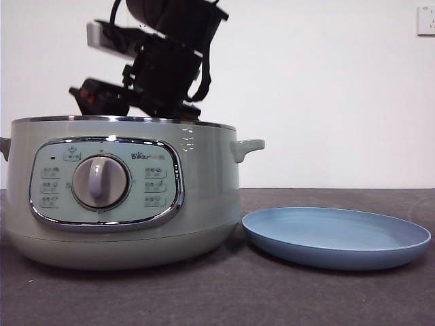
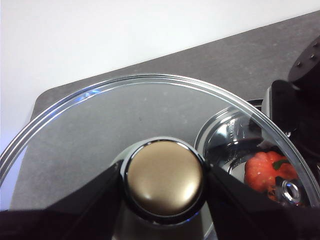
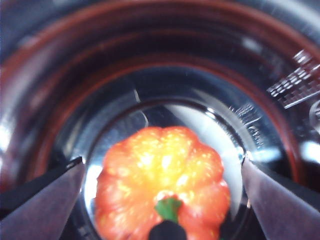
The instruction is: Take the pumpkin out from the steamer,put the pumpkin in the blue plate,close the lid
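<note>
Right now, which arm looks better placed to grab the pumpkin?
Right. Its gripper is down inside the steamer, open jaws either side of the pumpkin. The left gripper is busy holding the lid.

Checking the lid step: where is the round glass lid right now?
The round glass lid is off the sage-green steamer, held by its knob in the left claw, beside the open pot.

A dark grey, faintly textured tabletop [image 1: 326, 299] runs back to a white wall. Two things rest directly on it. The steamer [image 1: 204, 204], pale sage-green with a chrome rim and a grey dial on its control panel, stands on one side. The blue plate [image 1: 336, 238], shallow and matte, lies just beside the steamer's base.
</note>
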